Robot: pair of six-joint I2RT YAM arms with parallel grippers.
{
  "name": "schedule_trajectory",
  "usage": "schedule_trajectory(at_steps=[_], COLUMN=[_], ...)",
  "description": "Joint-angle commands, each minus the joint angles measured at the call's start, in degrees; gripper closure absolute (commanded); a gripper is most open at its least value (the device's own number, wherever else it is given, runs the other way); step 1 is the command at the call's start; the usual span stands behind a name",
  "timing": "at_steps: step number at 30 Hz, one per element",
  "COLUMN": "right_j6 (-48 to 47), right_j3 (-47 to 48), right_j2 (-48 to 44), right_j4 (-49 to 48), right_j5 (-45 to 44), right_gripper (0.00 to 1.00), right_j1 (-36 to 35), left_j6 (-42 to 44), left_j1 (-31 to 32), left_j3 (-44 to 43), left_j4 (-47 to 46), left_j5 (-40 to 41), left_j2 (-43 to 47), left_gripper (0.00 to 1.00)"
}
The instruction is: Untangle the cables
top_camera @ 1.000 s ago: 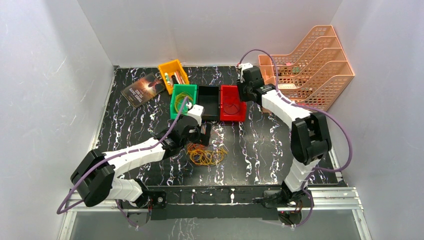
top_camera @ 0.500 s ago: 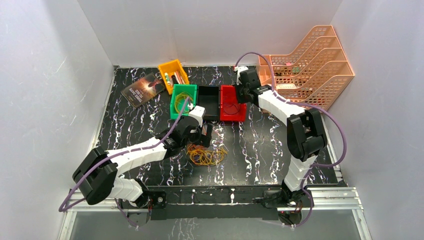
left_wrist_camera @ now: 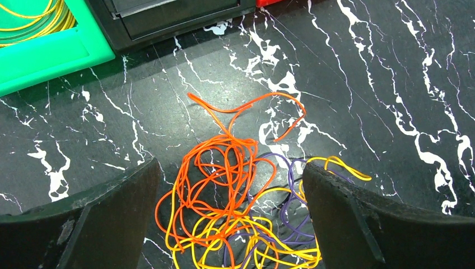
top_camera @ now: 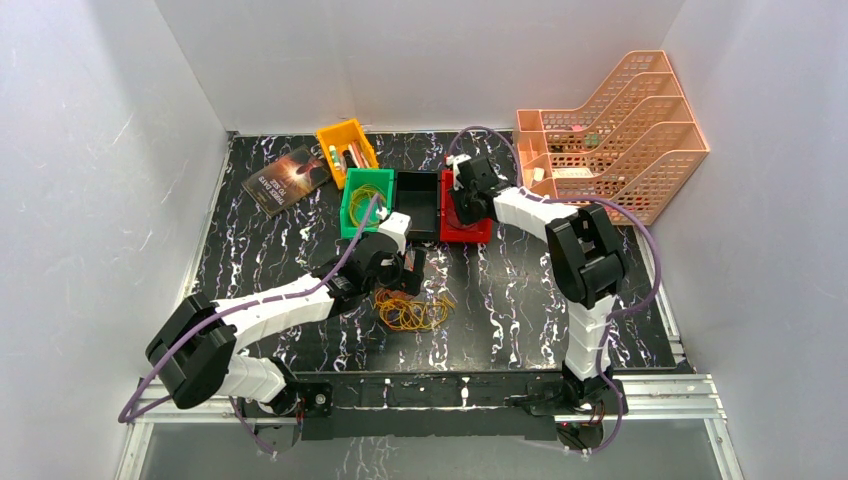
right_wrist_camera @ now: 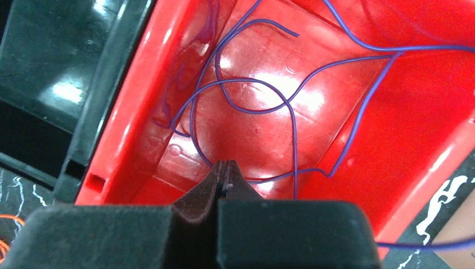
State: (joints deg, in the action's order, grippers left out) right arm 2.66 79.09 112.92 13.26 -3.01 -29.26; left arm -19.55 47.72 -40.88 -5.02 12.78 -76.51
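Hovering with left gripper (left_wrist_camera: 229, 165) spread wide above tangled thin orange, yellow and purple wire cables (left_wrist_camera: 246, 216) on black marbled table (left_wrist_camera: 392, 84), right gripper (right_wrist_camera: 224, 168) pinched closed over red plastic bin (right_wrist_camera: 437, 101). Picking-out step, likely; next, open right gripper in the red bin.

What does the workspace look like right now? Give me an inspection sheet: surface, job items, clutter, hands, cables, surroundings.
Surface: black marble-patterned table.
Job's things: tangle of orange, yellow and purple wires lying on the table; yellow wires in the green bin; purple wire in the red bin.
Clutter: orange bin holding small items, black bin, book, peach file rack.
Hands: left hand open, straddling the tangle; right hand shut inside the red bin, grip on the wire unclear.
Cables: purple arm cords run along both arms.
Surroundings: white walls.
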Motion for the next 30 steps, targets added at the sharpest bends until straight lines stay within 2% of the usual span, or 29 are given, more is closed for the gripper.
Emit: schedule_trajectory(at_steps=[1,14,17,23,30], right_j6=[-0.10,-0.84,-1.42,-1.48,-1.52], right_j3=[1.87,2.98,3.59,3.06,0.72], right_j2=[0.98,4.20,4.04,0.71,-4.04], right_j4=[-3.62,-3.33,-2.57,-2.45,-2.17], right_j5=[0.28,-1.20,-2.19,-4.48,-5.34], right_gripper=[1.00,1.00,0.94,0.71,0.60], right_j1=[0.27,0.25,0.17,0.17,0.16], left_j6=[-0.14,-0.17,0.20,1.65,1.38], left_j1=[-0.26,-0.30,-0.27,-0.26,-0.27], left_j3=[-1.68,-1.77,-2.16,-3.01,-3.95], left_j4=[1.07,1.58,2.25,3.04,3.03], left_j5=[-0.56,-0.55,-0.60,0.31,-0.49], left_j2=[0.31,0.18,0.03,0.06,-0.59], left_gripper=[0.02,0.02,0.02,0.02,0.02])
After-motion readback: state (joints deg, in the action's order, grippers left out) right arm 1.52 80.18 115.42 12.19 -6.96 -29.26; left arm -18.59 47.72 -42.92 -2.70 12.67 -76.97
